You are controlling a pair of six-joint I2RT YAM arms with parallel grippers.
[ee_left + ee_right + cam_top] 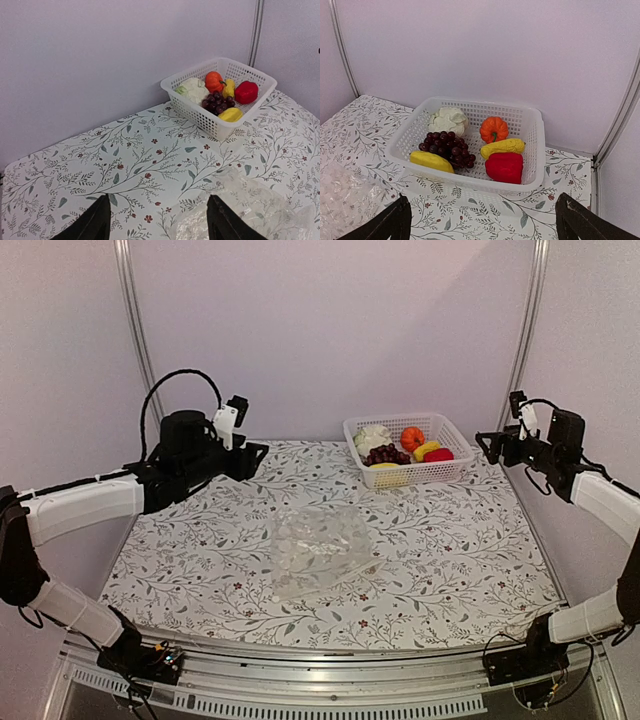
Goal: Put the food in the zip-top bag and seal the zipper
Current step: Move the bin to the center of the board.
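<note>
Both tools hang spread apart and empty; nothing is bagged.
The zip-top bag lies flat on the bench at the middle of the top view, where either arm could reach it. The food, namely cauliflower, grape bunch, pumpkin, red pepper and yellow pieces, sits in the white basket right of centre, toward the top. The left tool overlooks the bag's corner; the right tool faces the basket, likely to pick first. The zipper is too faint to see.

White basket holds orange pumpkin, red pepper; floral tablecloth.
</note>
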